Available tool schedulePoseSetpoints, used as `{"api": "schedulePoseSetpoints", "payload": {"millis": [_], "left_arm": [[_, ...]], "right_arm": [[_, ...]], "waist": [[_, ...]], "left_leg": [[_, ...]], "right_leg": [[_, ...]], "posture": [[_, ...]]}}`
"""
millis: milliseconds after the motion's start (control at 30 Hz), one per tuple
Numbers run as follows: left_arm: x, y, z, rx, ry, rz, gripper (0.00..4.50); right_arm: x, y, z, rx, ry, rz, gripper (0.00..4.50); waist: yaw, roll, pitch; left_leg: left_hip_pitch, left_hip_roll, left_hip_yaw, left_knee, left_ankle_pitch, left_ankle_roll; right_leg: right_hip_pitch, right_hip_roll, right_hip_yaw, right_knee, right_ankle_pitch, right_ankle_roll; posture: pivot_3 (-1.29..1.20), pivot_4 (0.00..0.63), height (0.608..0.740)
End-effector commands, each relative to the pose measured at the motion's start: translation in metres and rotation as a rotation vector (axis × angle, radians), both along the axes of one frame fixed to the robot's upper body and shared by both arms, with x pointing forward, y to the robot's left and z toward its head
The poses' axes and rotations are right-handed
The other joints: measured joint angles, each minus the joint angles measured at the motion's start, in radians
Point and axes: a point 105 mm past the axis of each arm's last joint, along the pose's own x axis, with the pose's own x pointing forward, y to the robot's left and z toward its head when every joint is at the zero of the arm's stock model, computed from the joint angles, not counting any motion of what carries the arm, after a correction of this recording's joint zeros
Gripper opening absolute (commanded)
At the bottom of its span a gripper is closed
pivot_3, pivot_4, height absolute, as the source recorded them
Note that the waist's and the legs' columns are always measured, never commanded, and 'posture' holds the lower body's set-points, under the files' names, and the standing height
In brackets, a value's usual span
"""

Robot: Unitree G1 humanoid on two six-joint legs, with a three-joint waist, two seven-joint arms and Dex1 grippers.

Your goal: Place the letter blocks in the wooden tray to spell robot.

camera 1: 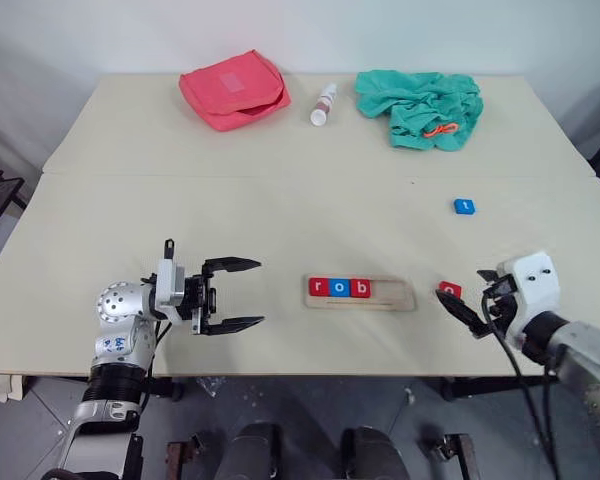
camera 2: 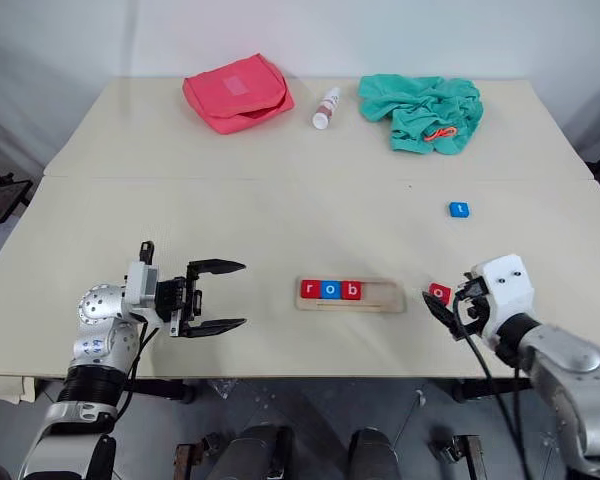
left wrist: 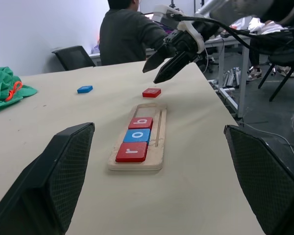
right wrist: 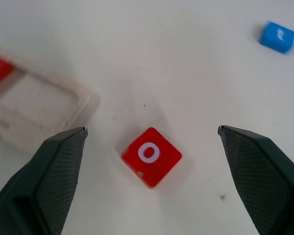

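Right gripper spreading wide over red o, lying just beside the tray; left gripper idling open. Risk: block sitting skewed, fingers nudging it away.

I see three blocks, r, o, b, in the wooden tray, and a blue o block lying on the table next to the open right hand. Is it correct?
Not quite: the o block beside the open right hand is red, as the right wrist view shows. The wooden tray does hold r, o, b.
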Motion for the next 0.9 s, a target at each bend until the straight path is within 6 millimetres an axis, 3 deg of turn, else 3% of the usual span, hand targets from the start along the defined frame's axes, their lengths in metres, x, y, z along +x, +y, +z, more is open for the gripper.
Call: {"api": "schedulePoseSetpoints", "payload": {"millis": [33, 367, 567, 867, 900], "left_arm": [[-0.002, -0.002, 0.004, -0.017, -0.033, -0.015, 4.50], [-0.007, 0.003, 0.002, -0.020, -0.038, 0.014, 4.50], [-0.011, 0.004, 0.000, -0.023, -0.036, 0.031, 4.50], [-0.011, 0.003, 0.001, -0.021, -0.035, 0.036, 4.50], [-0.011, 0.003, 0.001, -0.021, -0.035, 0.035, 4.50]], "right_arm": [[0.006, -0.005, 0.006, -0.098, 0.058, 0.165, 4.46], [0.029, -0.021, -0.005, -0.274, 0.223, 0.354, 4.46], [0.040, -0.016, -0.010, -0.301, 0.251, 0.380, 4.46], [0.036, -0.010, -0.006, -0.320, 0.239, 0.406, 1.44], [0.036, -0.010, -0.006, -0.323, 0.238, 0.407, 1.44]], "waist": [[-0.001, 0.000, 0.000], [-0.001, 0.000, 0.000], [0.000, 0.000, 0.000], [0.002, 0.000, 0.000], [0.002, 0.000, 0.000]], "left_leg": [[0.000, 0.000, 0.000, 0.000, 0.000, 0.000], [-0.002, 0.000, 0.000, 0.001, 0.000, 0.000], [-0.003, 0.001, -0.001, 0.002, 0.000, 0.000], [-0.003, 0.001, -0.002, 0.003, 0.000, 0.000], [-0.003, 0.001, -0.002, 0.003, 0.000, 0.000]], "right_leg": [[0.000, 0.000, 0.000, -0.001, 0.000, 0.000], [0.000, 0.000, -0.002, -0.003, 0.000, 0.000], [0.000, 0.000, -0.003, -0.003, 0.000, 0.000], [0.000, 0.000, -0.003, -0.003, 0.000, 0.000], [0.000, 0.000, -0.003, -0.003, 0.000, 0.000]], "posture": [[0.00, 0.150, 0.740], [0.00, 0.150, 0.740], [0.00, 0.150, 0.740], [0.00, 0.150, 0.740], [0.00, 0.150, 0.740]]}}
